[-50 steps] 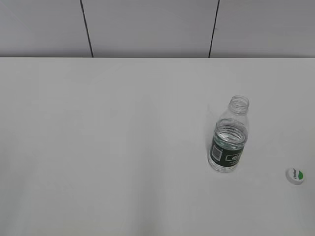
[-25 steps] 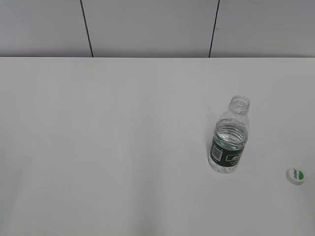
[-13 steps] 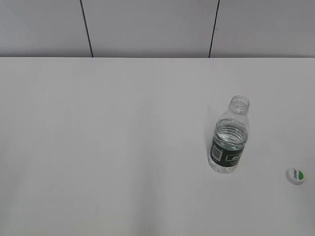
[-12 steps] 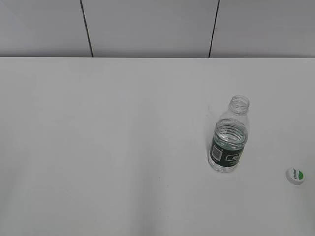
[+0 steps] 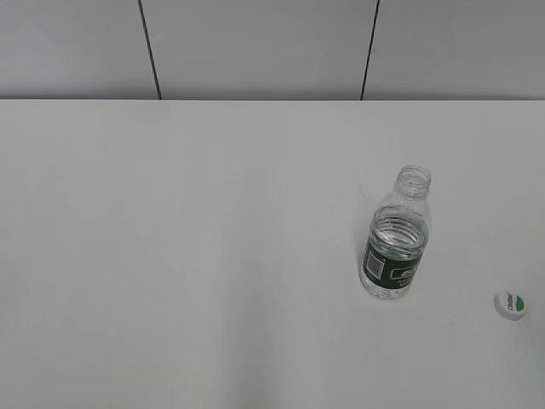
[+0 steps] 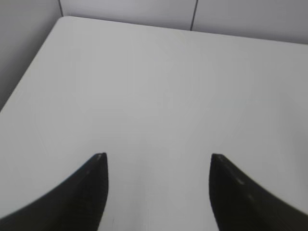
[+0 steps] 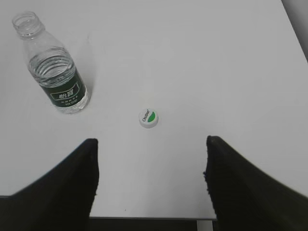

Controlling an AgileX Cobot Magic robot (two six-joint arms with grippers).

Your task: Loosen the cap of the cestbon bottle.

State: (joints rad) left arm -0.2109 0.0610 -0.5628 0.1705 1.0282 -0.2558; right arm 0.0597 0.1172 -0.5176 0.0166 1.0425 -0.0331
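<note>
The cestbon bottle (image 5: 394, 243) stands upright on the white table at the right, clear plastic with a dark green label, its threaded neck bare. The cap (image 5: 511, 305), white with a green patch, lies flat on the table near the right edge, apart from the bottle. In the right wrist view the bottle (image 7: 54, 72) is at upper left and the cap (image 7: 149, 118) lies ahead of my right gripper (image 7: 151, 142), which is open and empty over the table's near edge. My left gripper (image 6: 158, 156) is open and empty above bare table. Neither arm appears in the exterior view.
The white table (image 5: 213, 256) ends at a grey panelled wall (image 5: 255, 47) behind. Its near edge (image 7: 149, 218) runs under my right gripper. The table's far left corner (image 6: 62, 19) shows in the left wrist view.
</note>
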